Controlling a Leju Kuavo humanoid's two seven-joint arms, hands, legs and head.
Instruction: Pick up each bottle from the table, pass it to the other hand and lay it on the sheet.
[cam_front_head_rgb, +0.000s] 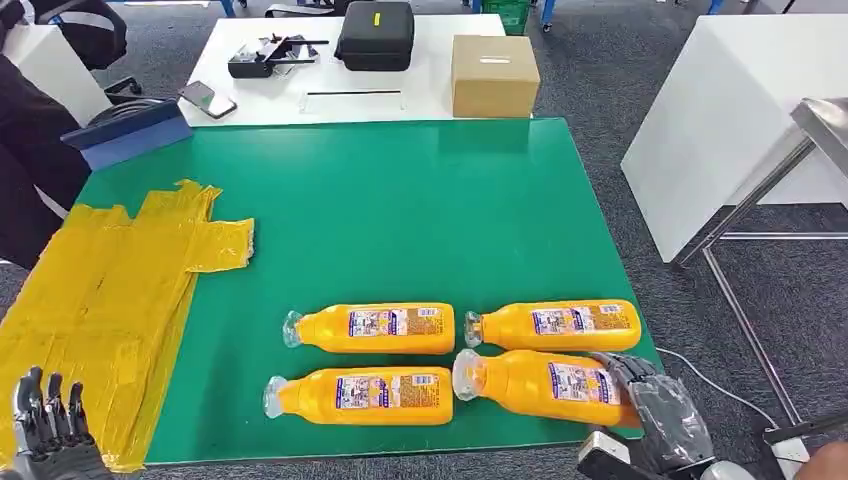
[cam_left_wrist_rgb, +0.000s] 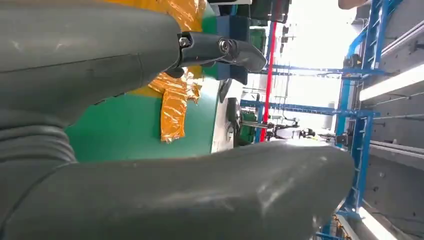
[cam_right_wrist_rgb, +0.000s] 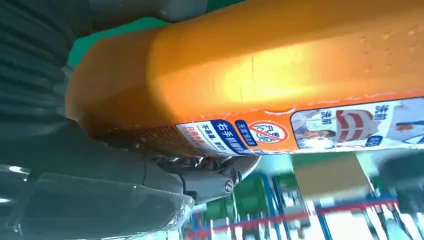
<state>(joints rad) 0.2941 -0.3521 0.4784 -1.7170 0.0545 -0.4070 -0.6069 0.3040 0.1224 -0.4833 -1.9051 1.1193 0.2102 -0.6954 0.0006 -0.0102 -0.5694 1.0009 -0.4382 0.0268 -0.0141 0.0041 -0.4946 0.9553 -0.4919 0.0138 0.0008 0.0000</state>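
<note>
Four orange bottles lie on their sides on the green surface (cam_front_head_rgb: 400, 200), in two rows of two, caps pointing toward the robot's left. Far-left bottle (cam_front_head_rgb: 375, 328), far-right bottle (cam_front_head_rgb: 560, 324), near-left bottle (cam_front_head_rgb: 365, 395), near-right bottle (cam_front_head_rgb: 535, 385).

Right robot hand (cam_front_head_rgb: 655, 405) is at the surface's near right corner, wrapped over the base end of the near-right bottle. Fingers (cam_front_head_rgb: 615, 368) curl over the top of the bottle body, just past the label. In the right wrist view the bottle (cam_right_wrist_rgb: 260, 75) sits tight against the palm, thumb on one side, a dark finger (cam_right_wrist_rgb: 210, 177) on the other side under the label. Hand is closed around the bottle; bottle looks to be resting on the surface or barely off it, cannot tell which. Its neck end is just beside the near-left bottle's base.

Left robot hand (cam_front_head_rgb: 50, 425) is at the near left, over the near edge of the yellow sheet (cam_front_head_rgb: 100, 300), fingers upright and spread, holding nothing. Left wrist view shows its thumb (cam_left_wrist_rgb: 200, 200) and one finger (cam_left_wrist_rgb: 225, 49) well apart, with the sheet (cam_left_wrist_rgb: 175, 100) and green surface beyond.

The sheet is crinkled, covering the left part of the surface, well apart from all four bottles. No bottle on the sheet.

Behind: white table (cam_front_head_rgb: 260, 95) with a cardboard box (cam_front_head_rgb: 493, 75), black case (cam_front_head_rgb: 375, 35), phone (cam_front_head_rgb: 207, 98). Blue folder (cam_front_head_rgb: 130, 130) at the green surface's far left corner.
</note>
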